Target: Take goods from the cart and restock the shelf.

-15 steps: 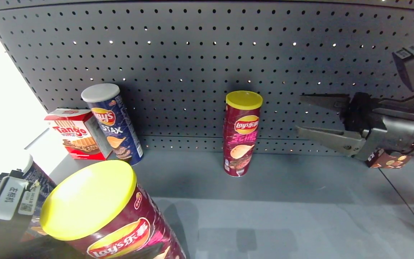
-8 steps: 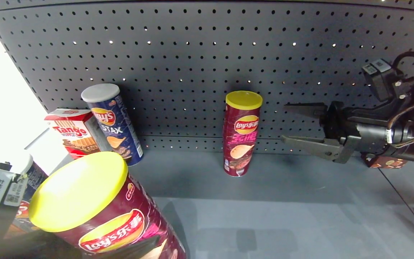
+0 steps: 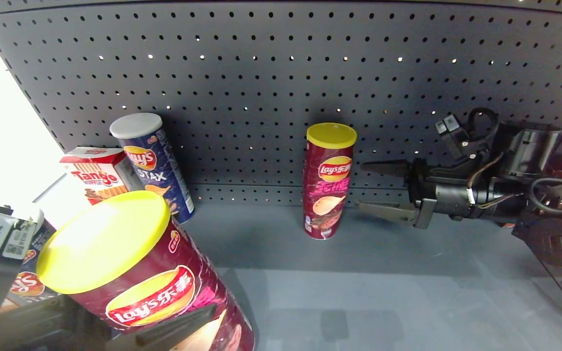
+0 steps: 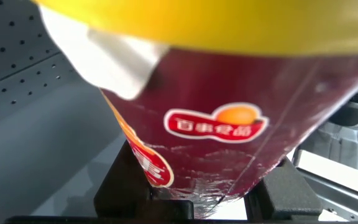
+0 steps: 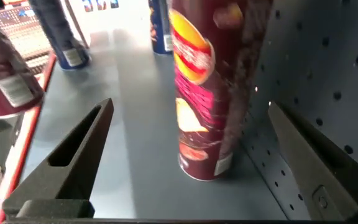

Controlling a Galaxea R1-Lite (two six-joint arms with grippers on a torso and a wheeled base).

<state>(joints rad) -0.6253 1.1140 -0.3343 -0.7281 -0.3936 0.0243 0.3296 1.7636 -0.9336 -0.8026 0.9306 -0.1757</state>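
A maroon chip can with a yellow lid (image 3: 134,278) leans in the near left of the head view, and my left gripper (image 4: 201,193) is shut on its lower body. The left wrist view has the can (image 4: 229,124) between the two black fingers (image 4: 126,186). A second maroon can (image 3: 327,180) stands upright on the shelf floor against the pegboard. My right gripper (image 3: 376,190) is open just to the right of it, fingertips pointing at its side. In the right wrist view that can (image 5: 213,93) stands ahead between the spread fingers, apart from my right gripper (image 5: 188,155).
A blue chip can with a grey lid (image 3: 151,165) and a red wafer box (image 3: 98,178) stand at the back left. The pegboard wall (image 3: 261,73) closes the back. Brown packages (image 3: 559,239) sit at the far right. The grey shelf floor (image 3: 359,292) lies bare in front.
My right gripper has travelled left and down towards the standing maroon can, still open. The can in my left gripper has shifted a little left and up.
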